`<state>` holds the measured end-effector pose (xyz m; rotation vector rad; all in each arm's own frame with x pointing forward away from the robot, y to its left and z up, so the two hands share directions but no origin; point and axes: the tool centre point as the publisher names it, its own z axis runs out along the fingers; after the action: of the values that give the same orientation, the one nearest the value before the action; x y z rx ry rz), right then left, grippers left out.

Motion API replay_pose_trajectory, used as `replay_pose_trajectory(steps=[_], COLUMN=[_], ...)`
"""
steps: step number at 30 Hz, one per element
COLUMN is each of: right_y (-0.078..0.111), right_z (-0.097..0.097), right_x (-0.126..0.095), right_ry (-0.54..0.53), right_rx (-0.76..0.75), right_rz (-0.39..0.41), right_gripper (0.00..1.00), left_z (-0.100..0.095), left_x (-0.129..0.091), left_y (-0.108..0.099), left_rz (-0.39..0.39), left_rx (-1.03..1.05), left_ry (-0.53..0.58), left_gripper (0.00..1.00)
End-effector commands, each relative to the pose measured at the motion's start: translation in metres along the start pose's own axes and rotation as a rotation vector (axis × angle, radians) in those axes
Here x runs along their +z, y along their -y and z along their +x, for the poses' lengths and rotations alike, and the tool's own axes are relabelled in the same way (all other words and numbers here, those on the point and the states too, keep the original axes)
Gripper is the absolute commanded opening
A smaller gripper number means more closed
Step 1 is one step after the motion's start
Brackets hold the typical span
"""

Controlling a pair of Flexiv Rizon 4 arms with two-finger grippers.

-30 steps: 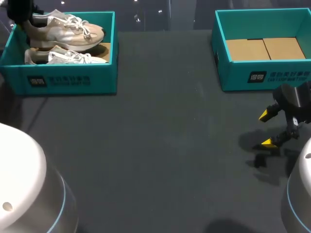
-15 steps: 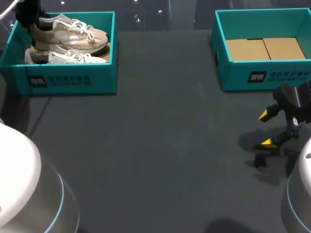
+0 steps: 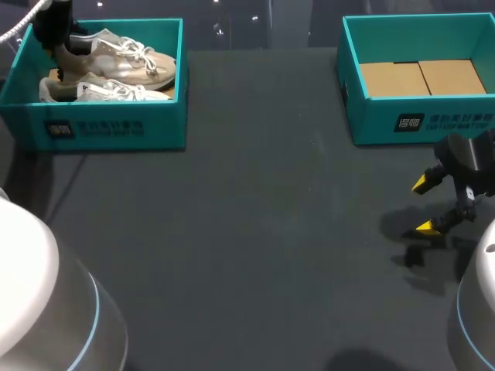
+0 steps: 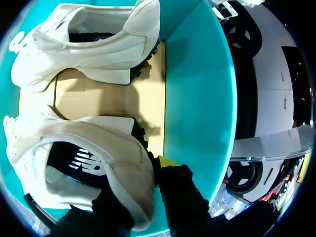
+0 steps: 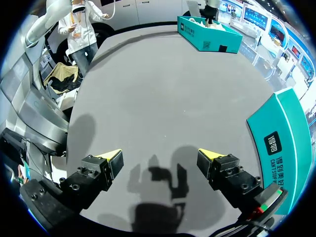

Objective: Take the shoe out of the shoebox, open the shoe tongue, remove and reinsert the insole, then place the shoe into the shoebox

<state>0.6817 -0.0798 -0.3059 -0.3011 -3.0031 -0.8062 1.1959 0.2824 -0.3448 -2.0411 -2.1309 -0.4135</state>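
The shoe (image 4: 98,148) is clamped by its heel between the fingers of my left gripper (image 4: 144,181), one yellow tip outside the heel and the other finger on the collar side. Over the last second it has shifted toeward and tipped with my hand, and it is going down in the shoebox (image 3: 108,127), so I judge I am setting it down there. The second shoe (image 4: 89,39) lies ahead of my fingers. My right gripper (image 3: 424,205) has kept still, fingers wide and empty, near the other shoebox (image 3: 418,124).
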Motion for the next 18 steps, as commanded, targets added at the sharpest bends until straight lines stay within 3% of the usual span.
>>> replay_pose_trajectory(steps=[1, 16, 18], right_y=[0.000, 0.000, 0.000], right_z=[0.001, 0.001, 0.001], right_x=[0.000, 0.000, 0.000], right_ry=[0.002, 0.002, 0.002], right_rx=[0.001, 0.001, 0.001], right_rz=[0.003, 0.003, 0.003], right_gripper=[1.00, 1.00, 1.00], left_z=[-0.004, -0.005, -0.005], left_x=[0.004, 0.023, 0.024], left_y=[-0.004, 0.001, 0.001], left_rz=[0.007, 0.047, 0.051], left_rx=[-0.001, -0.020, -0.024], left_ry=[-0.007, -0.001, 0.002], left_gripper=[0.00, 0.00, 0.18])
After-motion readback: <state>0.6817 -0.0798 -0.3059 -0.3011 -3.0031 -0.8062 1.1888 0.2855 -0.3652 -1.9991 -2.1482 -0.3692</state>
